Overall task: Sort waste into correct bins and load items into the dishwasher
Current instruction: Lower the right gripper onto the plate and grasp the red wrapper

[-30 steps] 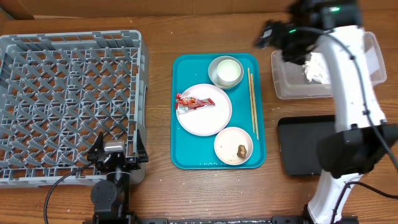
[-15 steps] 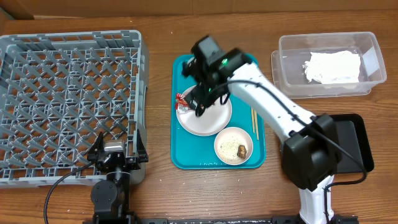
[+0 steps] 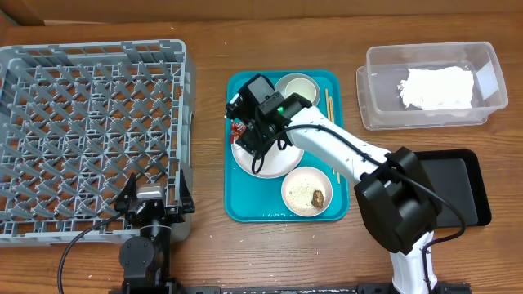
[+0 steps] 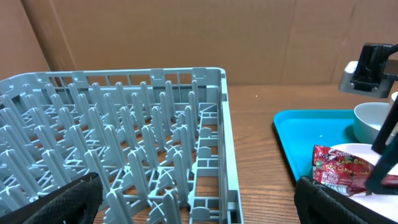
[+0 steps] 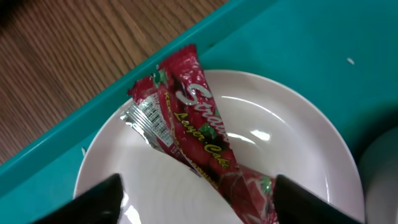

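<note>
**Napkin's binned, wrapper's up next**

Closest to us, the left gripper [image 4: 199, 205] sits released by the dish rack [image 4: 124, 143]. Further in, the right gripper [image 5: 199, 193] has swung over from the clear tub [image 3: 490, 82]. It now straddles the snack wrapper [image 5: 199, 143] at the large plate's [image 5: 298, 155] left edge, jaws apart, grasping nothing. The napkin [image 3: 437, 86] lies in the tub, so we reckon the wrapper goes next.

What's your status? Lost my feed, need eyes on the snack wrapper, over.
Right gripper low over snack wrapper on large plate, jaws open either side, not gripped. Left gripper open, at dish rack corner. Nothing else over the wrapper.
</note>
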